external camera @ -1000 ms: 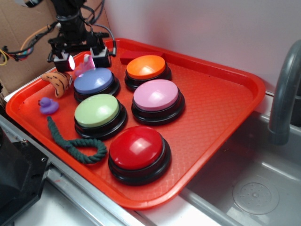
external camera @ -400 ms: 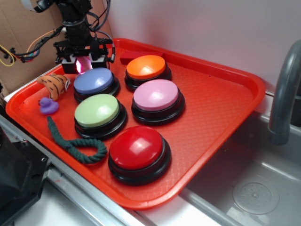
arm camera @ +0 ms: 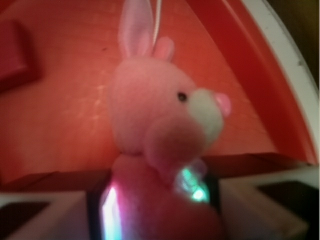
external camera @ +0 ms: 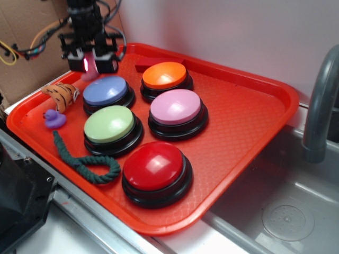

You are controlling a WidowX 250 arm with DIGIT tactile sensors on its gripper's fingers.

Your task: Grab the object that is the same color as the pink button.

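Up at the far left corner of the orange plastic tray (external camera: 249,132), the black pincer (external camera: 90,62) is pinching the small fuzzy pink plush rabbit toy (arm camera: 160,150) between its two fingers, the toy hanging clear above the tray floor, behind the blue dome button (external camera: 105,90). From the wrist view the rabbit's long axis runs lengthwise out of the pincer: its body sits clamped between the pale finger pads (arm camera: 260,210) at the bottom, its head and ears stick out beyond them, and its white snout with the pink nose faces right. A thin loop string (arm camera: 158,20) rises from between the ears. The large round pale pink dome button (external camera: 176,107) sits on its black base near the tray's middle, well apart from the toy, just beside the orange dome button (external camera: 164,74).
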